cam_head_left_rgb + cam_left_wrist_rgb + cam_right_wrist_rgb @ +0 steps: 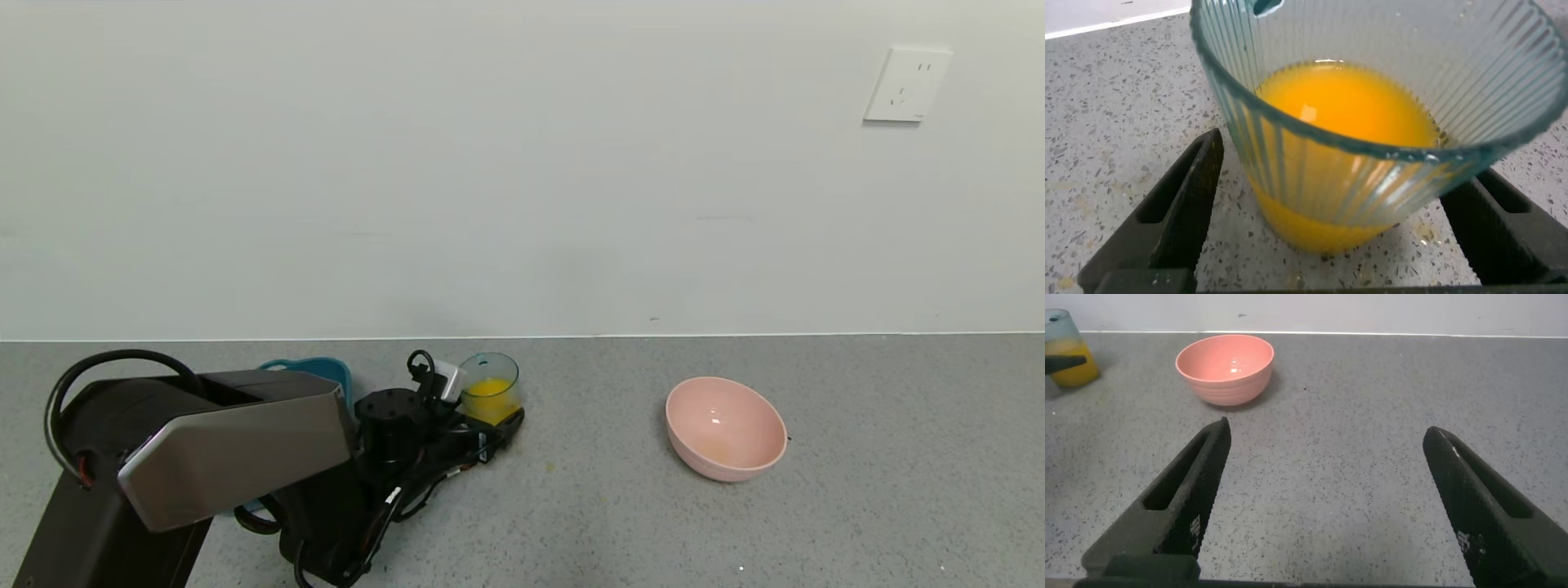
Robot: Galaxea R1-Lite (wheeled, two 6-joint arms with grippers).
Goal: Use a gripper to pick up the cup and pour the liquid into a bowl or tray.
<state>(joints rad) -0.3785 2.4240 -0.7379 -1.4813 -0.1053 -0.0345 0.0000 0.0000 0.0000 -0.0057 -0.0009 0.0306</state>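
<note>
The cup [1372,139] is clear, finely ribbed and glossy. The pink bowl [725,426] looks smooth and shiny; the grey counter [857,490] is speckled and matt.

Pink bowl [725,427] on grey counter [898,474] — wall socket [906,84] above

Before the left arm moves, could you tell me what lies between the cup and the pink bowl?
Only bare grey counter separates cup and pink bowl, per the head view.

Bright, even light; soft shadows
</note>
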